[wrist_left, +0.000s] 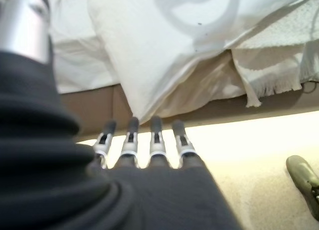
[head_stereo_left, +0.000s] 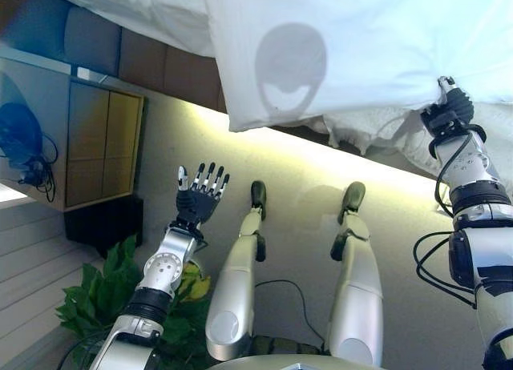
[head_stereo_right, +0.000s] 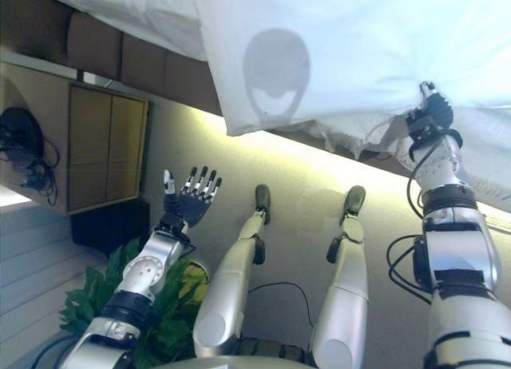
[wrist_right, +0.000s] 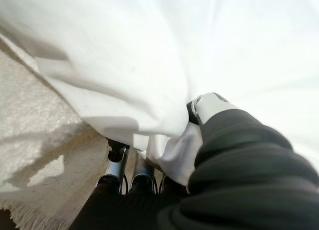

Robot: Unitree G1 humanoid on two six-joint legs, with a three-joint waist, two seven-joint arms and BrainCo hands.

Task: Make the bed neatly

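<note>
The white cotton duvet (head_stereo_left: 361, 42) is lying across the far bed, its corner hanging over the edge. The right hand (head_stereo_left: 450, 106) is pinching its near hem on the right. The left hand (head_stereo_left: 200, 195), fingers spread straight, is holding nothing above the beige floor (head_stereo_left: 304, 170).

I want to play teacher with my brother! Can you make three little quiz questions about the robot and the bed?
1. True or false: the left hand holds the white duvet.
2. Which hand pinches the duvet's edge? A) left B) right C) both
3. Fill in: the green ____ sits by the left arm.

Key: 1 false, its open fingers touch nothing. 2 B. 3 plant.
</note>
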